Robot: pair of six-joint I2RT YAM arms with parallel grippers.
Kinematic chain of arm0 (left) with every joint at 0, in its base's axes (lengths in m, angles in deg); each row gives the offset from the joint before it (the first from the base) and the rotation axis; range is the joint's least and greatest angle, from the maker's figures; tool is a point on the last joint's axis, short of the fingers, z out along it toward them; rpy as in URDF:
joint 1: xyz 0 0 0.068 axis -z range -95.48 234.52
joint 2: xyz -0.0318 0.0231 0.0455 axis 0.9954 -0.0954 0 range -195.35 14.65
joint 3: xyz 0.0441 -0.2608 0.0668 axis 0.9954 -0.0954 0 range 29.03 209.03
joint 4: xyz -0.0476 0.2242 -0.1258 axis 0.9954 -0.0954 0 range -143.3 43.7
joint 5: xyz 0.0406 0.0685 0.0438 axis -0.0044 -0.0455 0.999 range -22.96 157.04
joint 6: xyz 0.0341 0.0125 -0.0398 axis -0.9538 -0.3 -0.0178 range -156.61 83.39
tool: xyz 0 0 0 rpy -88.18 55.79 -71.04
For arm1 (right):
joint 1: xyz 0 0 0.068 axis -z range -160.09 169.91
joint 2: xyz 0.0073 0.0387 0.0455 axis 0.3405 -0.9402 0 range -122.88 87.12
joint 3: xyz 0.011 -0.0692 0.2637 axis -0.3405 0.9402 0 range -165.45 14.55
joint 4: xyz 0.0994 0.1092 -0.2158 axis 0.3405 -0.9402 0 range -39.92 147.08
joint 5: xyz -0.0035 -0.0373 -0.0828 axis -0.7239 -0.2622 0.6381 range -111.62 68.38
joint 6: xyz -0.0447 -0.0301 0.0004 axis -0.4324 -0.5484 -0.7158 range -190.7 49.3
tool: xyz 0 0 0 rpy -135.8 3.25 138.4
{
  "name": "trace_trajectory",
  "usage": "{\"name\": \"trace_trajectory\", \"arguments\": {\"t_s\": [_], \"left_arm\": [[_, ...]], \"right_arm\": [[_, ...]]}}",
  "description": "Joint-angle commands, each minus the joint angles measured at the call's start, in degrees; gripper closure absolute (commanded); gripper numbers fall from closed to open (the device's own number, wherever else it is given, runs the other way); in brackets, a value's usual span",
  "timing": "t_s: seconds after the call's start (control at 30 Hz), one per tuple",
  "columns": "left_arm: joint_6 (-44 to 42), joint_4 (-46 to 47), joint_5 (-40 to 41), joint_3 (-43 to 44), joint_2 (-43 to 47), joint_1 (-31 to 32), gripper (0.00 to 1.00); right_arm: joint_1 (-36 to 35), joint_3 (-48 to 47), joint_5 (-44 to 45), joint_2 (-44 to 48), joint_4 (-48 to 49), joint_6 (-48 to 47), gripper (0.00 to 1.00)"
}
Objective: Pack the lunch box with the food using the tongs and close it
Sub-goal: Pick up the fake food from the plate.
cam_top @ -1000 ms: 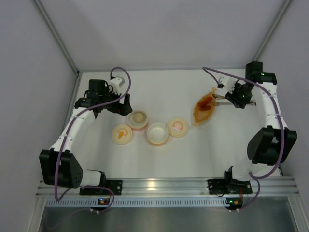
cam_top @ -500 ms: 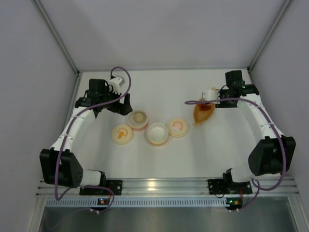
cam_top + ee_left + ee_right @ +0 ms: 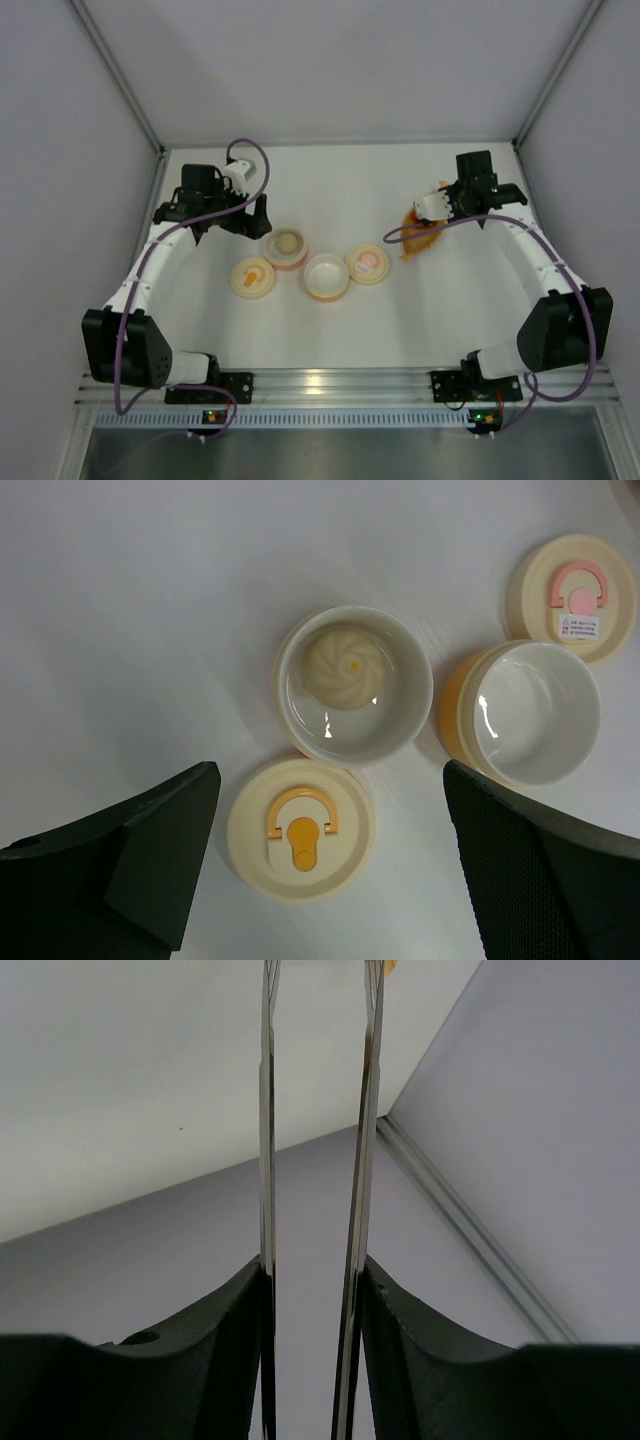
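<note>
The lunch box is a set of round containers. One bowl [image 3: 410, 705] holds the pale beige ball of food [image 3: 345, 667]; in the top view this ball [image 3: 287, 243] lies just right of my left gripper [image 3: 245, 215]. That left gripper [image 3: 330, 790] hangs wide open and empty above a cream lid with an orange handle [image 3: 300, 828]. My right gripper [image 3: 315, 1290] is shut on the tongs [image 3: 366, 1110], a finger pressing each silver arm. From above, the right gripper [image 3: 450, 200] sits over the orange leaf dish [image 3: 418, 235]. I cannot make out the red-orange piece.
An empty orange-walled bowl [image 3: 327, 276] and a cream lid with a pink handle [image 3: 368, 263] lie in a row with the orange-handled lid [image 3: 253, 277]. Grey walls close in the table on three sides. The right arm's cable loops over the leaf dish.
The right wrist has swung left and turned, moving from beside the leaf dish to over its far end with the tongs still held. The left arm has not moved.
</note>
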Motion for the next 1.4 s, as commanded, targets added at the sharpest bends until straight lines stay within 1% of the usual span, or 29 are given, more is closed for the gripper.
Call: {"name": "trace_trajectory", "arguments": {"t_s": [0.0, 0.2, 0.47, 0.7, 1.03, 1.37], "left_arm": [[-0.5, 2.3, -1.0, -0.2, 1.9, -0.6, 0.02], [-0.6, 2.3, -1.9, -0.7, 2.4, -0.7, 0.02], [-1.1, 2.1, -3.1, -1.0, 2.4, -1.0, 0.02], [-2.1, 1.5, -3.5, -0.9, 2.2, -1.2, 0.02], [-2.7, 1.3, -3.3, -1.1, 2.2, -1.4, 0.02], [-3.0, 1.5, -3.7, -2.1, 2.3, -2.1, 0.02]], "right_arm": [[-1.2, 0.1, 2.7, 2.3, 4.8, -3.9, 0.61], [-2.6, -0.4, 3.9, 1.3, 4.6, -4.6, 0.61], [-3.2, 1.1, 5.3, 0.9, 5.0, -7.3, 0.62], [-4.0, 1.0, 6.5, -0.4, 5.0, -7.3, 0.62], [-6.1, 1.8, 8.7, -3.1, 9.7, -6.7, 0.62], [-6.8, 0.6, 9.3, -5.0, 8.6, -7.5, 0.62]]}}
